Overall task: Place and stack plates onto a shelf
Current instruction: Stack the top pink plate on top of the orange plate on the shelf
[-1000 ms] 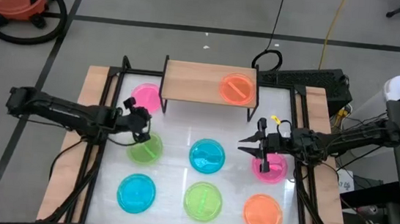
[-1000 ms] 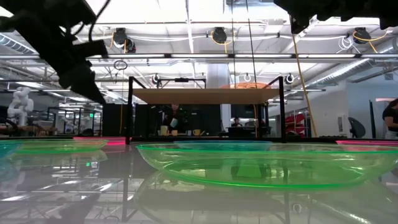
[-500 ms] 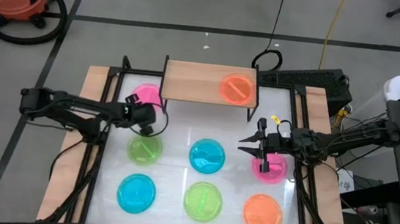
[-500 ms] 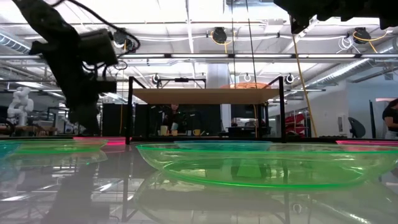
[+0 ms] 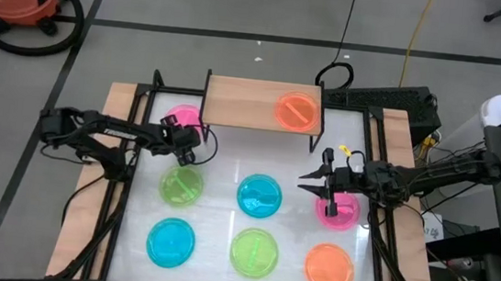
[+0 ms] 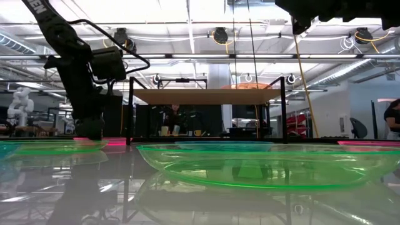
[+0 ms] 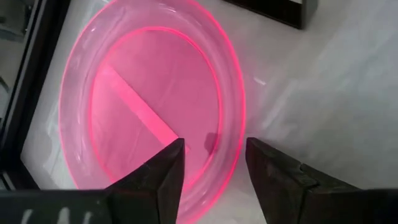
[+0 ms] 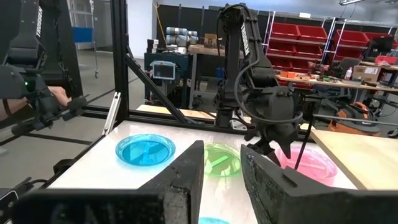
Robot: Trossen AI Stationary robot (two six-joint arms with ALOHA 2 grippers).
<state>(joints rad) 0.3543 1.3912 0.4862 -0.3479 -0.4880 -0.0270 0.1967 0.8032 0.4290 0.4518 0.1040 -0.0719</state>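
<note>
A pink plate (image 5: 181, 119) lies on the white table beside the shelf's left legs. My left gripper (image 5: 187, 150) points down at that plate's near rim and is open: in the left wrist view one finger (image 7: 169, 169) stands inside the rim (image 7: 235, 149) and the other (image 7: 268, 169) outside it. The shelf (image 5: 245, 103) at the far middle carries an orange plate (image 5: 297, 110). My right gripper (image 5: 313, 180) hangs open above the table next to another pink plate (image 5: 342, 212), with nothing between its fingers (image 8: 186, 171).
On the table lie a green plate (image 5: 181, 186), a blue plate (image 5: 259, 195), a second blue plate (image 5: 171, 242), a second green plate (image 5: 254, 252) and an orange plate (image 5: 328, 268). Black frame rails (image 5: 121, 193) run along both sides of the table.
My left gripper has gone from above the green plate toward the table's far edge and down to the pink plate beside the shelf, turning until its fingers point down. The plates have not moved.
</note>
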